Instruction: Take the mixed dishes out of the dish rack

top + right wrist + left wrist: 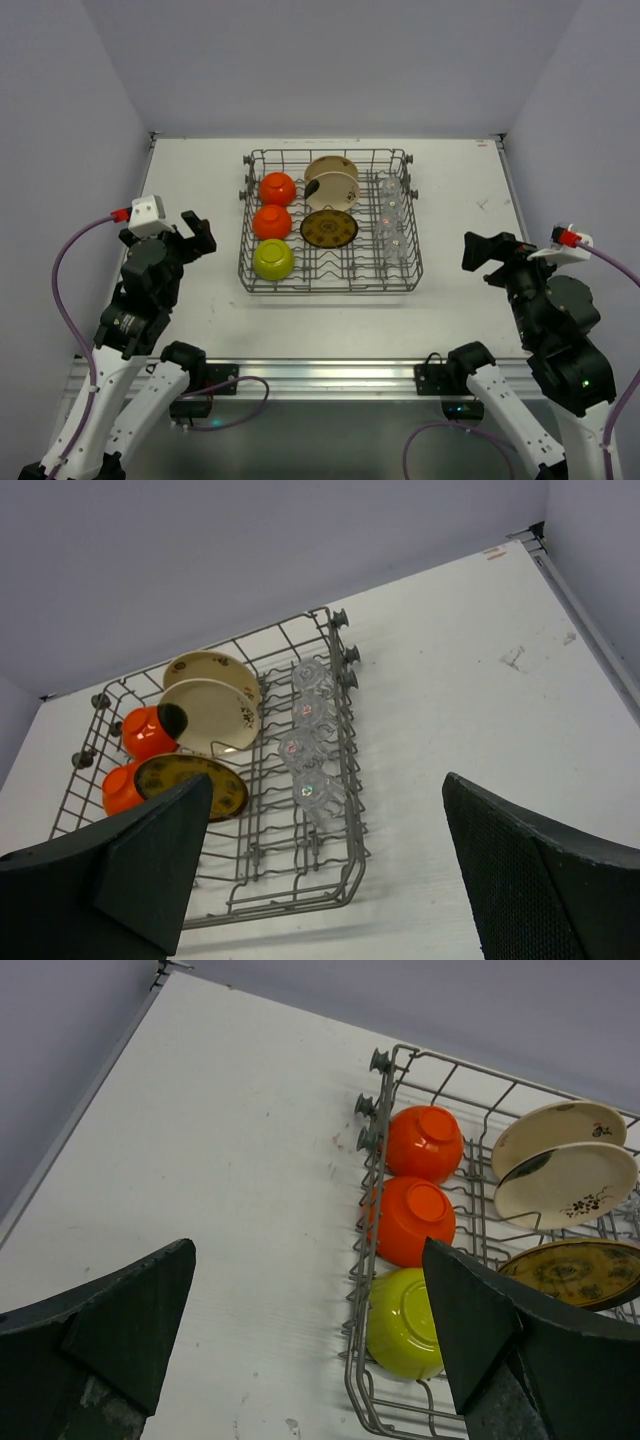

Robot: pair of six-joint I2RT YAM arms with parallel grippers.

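Both spread: left claw (196, 233), right claw (483, 257); dish rack (330, 289) between them, well apart.

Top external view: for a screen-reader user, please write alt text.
A grey wire dish rack on a white table holds three bowls, three plates and a row of clear glasses. The left gripper and right gripper flank it, open and empty.
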